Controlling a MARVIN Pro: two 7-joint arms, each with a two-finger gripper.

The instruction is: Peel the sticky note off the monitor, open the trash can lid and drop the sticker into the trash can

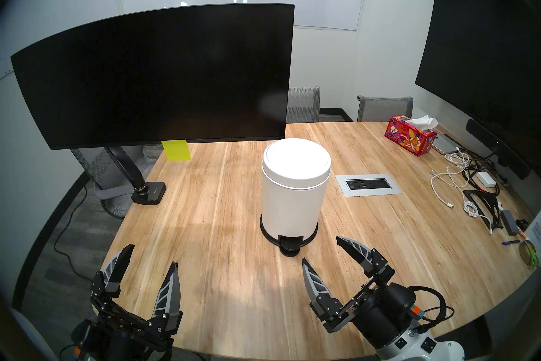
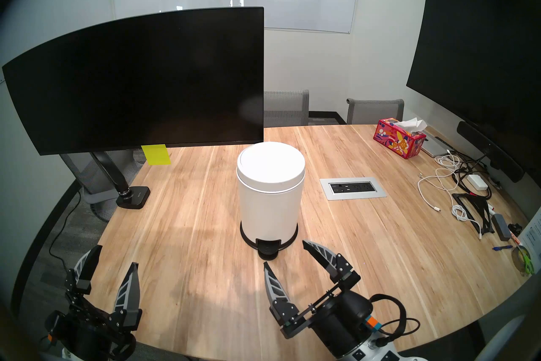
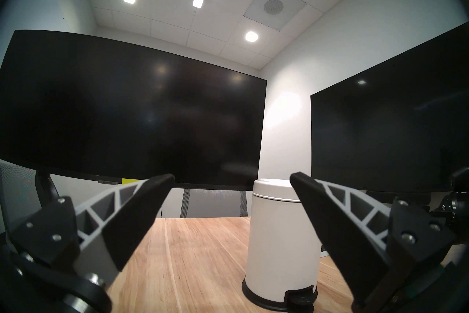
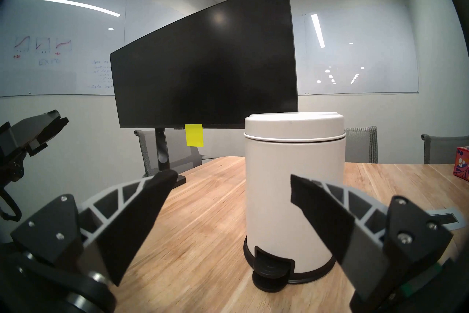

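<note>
At the near edge of the table (image 1: 222, 205), the left gripper (image 1: 152, 255) and right gripper (image 1: 320, 249) are both wide open and empty, so nothing is done yet: the trash can (image 1: 292, 205) has its lid (image 1: 296, 158) down, and the sticky note (image 1: 176, 150) hangs from the monitor (image 1: 164, 76).

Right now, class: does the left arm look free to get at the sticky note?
Probably yes. The left tool is open and empty, and bare table lies between it and the sticky note hanging from the monitor; the trash can stands aside.
</note>
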